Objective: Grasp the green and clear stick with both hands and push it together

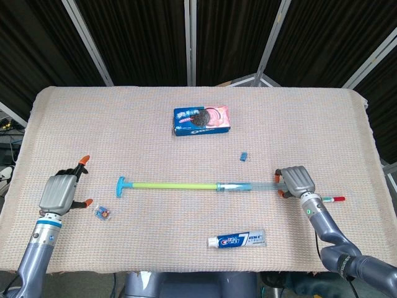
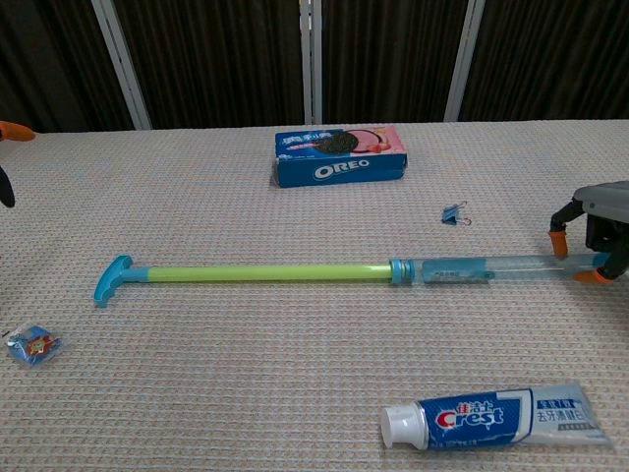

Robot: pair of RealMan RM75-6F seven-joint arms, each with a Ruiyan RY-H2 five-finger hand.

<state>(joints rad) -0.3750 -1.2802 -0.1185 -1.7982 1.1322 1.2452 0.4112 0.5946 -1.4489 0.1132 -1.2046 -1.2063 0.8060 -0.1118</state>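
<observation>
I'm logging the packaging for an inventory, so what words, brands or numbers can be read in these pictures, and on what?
"OREO" in white on the front side of the blue cookie box.
"Crest" in blue and red on the toothpaste tube; the Chinese characters include 佳洁士 above it and 去牙渍 to its right; the small print is too small to read.
The small blue packet carries a picture; any text is too small to read.
The stick shows no legible marking.

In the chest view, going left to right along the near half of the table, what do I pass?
Small blue packet → blue T-handle → green rod → clear tube → right hand. The Crest toothpaste overlaps the tube's span, so it is left out.
</observation>
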